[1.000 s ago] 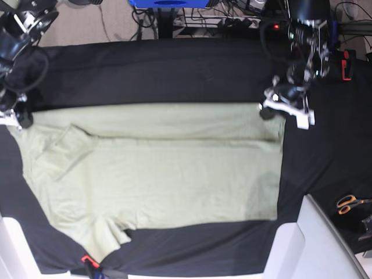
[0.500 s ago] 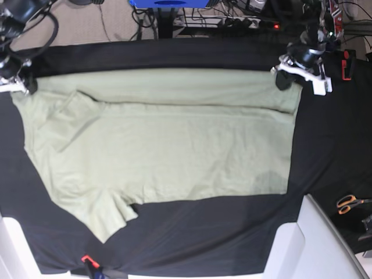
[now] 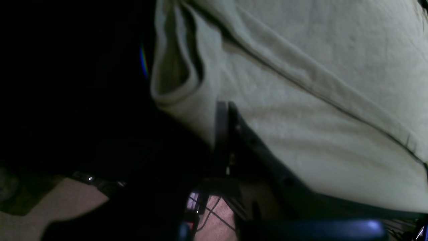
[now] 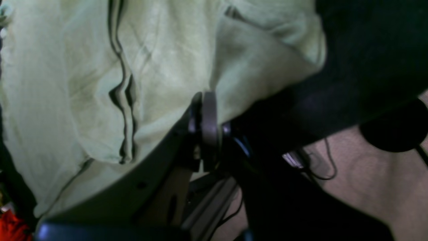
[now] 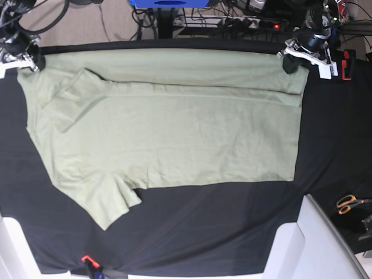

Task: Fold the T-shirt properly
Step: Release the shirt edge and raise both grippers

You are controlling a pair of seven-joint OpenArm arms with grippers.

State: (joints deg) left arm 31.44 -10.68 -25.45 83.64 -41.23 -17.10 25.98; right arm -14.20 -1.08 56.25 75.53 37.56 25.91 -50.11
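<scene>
The pale green T-shirt (image 5: 168, 128) hangs stretched over the black table cloth (image 5: 334, 145), one sleeve pointing to the lower left. At the far right, my left gripper (image 5: 289, 63) is shut on the shirt's top right corner. The left wrist view shows its fingertips (image 3: 222, 107) pinching the hem of the T-shirt (image 3: 301, 83). At the far left, my right gripper (image 5: 26, 61) is shut on the top left corner. In the right wrist view that gripper (image 4: 202, 97) bites folded fabric of the T-shirt (image 4: 160, 67). A long crease runs across the shirt just below the held edge.
Orange-handled scissors (image 5: 350, 203) lie at the right edge. A white panel (image 5: 317, 244) rises at the lower right, and a small orange clip (image 5: 87, 259) sits at the near edge. Cables and a blue stand (image 5: 167, 3) lie beyond the table's far edge.
Both grippers have carried the shirt's held edge toward the far side of the table. The whole shirt has slid that way and lies flatter and wider.
</scene>
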